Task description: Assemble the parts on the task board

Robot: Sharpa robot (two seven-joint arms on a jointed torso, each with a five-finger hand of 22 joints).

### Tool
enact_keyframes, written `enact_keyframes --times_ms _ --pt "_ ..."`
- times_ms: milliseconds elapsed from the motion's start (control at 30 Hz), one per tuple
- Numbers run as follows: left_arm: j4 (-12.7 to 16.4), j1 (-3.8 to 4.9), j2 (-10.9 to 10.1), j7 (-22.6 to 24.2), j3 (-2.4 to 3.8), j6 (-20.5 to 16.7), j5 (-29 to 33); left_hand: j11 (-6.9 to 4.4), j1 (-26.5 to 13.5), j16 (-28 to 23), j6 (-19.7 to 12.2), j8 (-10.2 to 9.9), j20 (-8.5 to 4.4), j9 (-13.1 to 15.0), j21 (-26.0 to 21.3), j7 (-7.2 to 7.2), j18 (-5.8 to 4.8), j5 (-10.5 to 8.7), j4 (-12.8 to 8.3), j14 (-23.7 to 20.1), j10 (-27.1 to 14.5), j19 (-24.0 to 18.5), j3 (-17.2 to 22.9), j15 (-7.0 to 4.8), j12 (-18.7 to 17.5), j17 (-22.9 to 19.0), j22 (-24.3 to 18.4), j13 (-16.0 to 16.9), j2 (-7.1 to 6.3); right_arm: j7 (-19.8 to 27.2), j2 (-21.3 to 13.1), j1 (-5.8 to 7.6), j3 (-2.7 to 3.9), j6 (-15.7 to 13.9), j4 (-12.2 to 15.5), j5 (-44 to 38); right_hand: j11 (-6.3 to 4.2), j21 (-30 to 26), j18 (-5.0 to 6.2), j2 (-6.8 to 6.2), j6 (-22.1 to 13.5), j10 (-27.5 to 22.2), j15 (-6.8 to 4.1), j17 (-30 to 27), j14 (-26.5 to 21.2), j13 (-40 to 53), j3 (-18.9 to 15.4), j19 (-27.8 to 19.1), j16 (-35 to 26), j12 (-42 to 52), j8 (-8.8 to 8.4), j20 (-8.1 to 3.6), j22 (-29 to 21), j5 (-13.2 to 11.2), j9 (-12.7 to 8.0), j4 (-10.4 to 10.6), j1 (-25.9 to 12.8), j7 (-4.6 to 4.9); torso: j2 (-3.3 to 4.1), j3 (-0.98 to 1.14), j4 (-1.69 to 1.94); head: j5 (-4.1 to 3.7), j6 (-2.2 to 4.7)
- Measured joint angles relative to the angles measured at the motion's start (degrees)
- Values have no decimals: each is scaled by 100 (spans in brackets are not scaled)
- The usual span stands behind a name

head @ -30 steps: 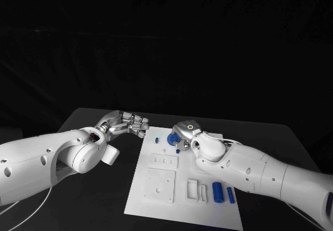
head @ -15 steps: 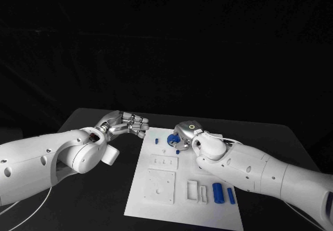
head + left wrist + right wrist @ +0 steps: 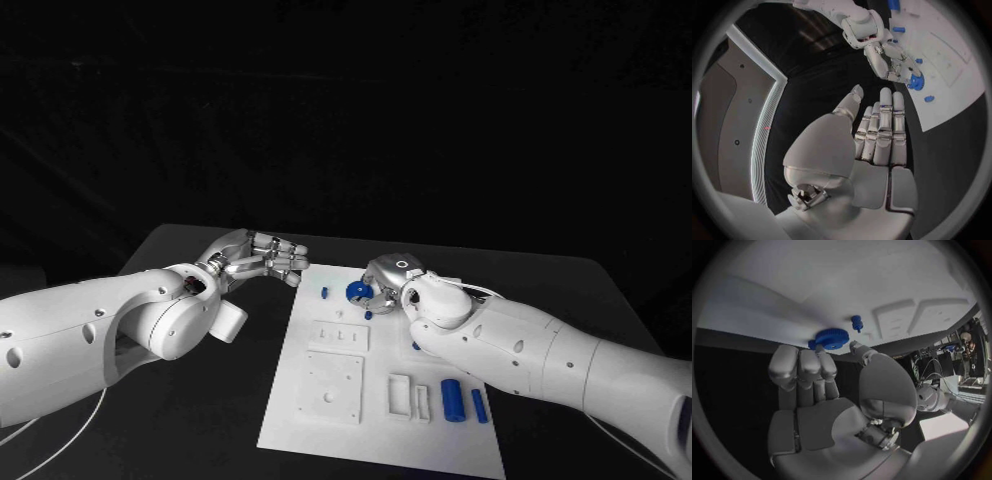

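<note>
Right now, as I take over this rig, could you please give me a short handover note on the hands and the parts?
Left hand: holds nothing, fingers together, raised over the table beside the task board.
Right hand: at the board's far end, fingertips on the blue gear; whether it grips it or the gear is seated, I cannot tell.
A small blue peg stands near the gear; two blue cylinders lie at the board's near right.
Done: nothing certain.
Left: settle the gear, then place the cylinders and remaining parts.
</note>
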Motion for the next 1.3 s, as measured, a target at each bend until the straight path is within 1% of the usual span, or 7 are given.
enact_keyframes --times_ms 433,533,800,967,1067,1133,1300 --pt "-10 0 -12 -11 0 -4 -1 -20 0 0 0 0 0 0 0 0 0 0 0 0 -20 0 0 0 0 -6 -7 0 0 86 -145 -12 -4 -74 93 246 0 72 2 -39 -6 0 0 48 0 62 -62 0 62 58 3 0 0 0 20 18 84 5 1 4 2 -6 13" --pt "-28 0 -20 -13 -1 -6 -1 -20 0 0 0 0 0 0 0 0 0 0 0 0 -20 0 0 0 0 -6 -9 0 0 138 -284 -24 27 -154 212 395 0 86 1 -9 -152 0 0 50 0 71 -468 0 62 58 4 0 -1 -17 14 89 236 46 -1 8 1 -2 25" --pt "-135 1 -44 -44 -1 -40 -1 0 0 -185 -20 0 62 0 -77 20 0 0 0 -114 -40 -144 0 51 0 -84 -88 0 0 546 -751 100 346 -470 642 1278 42 106 2 127 -505 -20 58 61 22 111 -1865 10 83 116 4 52 -1 -11 6 457 1105 156 5 31 -57 -14 101" --pt "-222 1 -38 -74 -4 -53 -1 0 30 -219 -20 0 62 0 -99 20 0 0 0 -114 -40 -143 0 51 0 -101 -102 0 30 866 -1187 218 519 -532 886 1866 42 118 3 312 -475 -20 58 57 23 103 -2725 10 85 126 4 52 -1 557 6 514 1624 127 9 66 -114 -5 127" --pt "-269 1 -25 -91 -6 -56 -1 0 30 -252 -20 0 62 0 -99 20 0 0 0 -114 -40 -143 0 52 0 -109 -102 0 30 1062 -1430 255 586 -512 958 2243 42 118 3 380 -521 -20 58 57 23 88 -2797 10 105 125 4 52 -1 577 7 257 1804 103 7 87 -155 -18 144" --pt "-286 1 -19 -99 -7 -55 -1 0 30 -251 -21 0 62 0 -99 20 0 0 -17 -114 -40 -143 17 52 0 -109 -101 0 30 1178 -1560 266 611 -480 958 2448 42 118 3 473 -435 -20 58 57 23 80 -2621 10 105 125 4 52 -1 980 7 -165 2228 97 6 98 -175 -31 159" --pt "-304 1 -14 -111 -7 -41 -1 -19 30 -274 -4 0 41 0 -99 4 1 22 -47 -114 -18 -164 48 51 0 -116 -87 0 30 1492 -1833 271 638 -315 756 2933 16 52 3 416 -169 -45 38 48 3 42 -1273 10 81 99 3 52 -2 1687 7 -1393 2449 76 7 141 -235 -42 176"
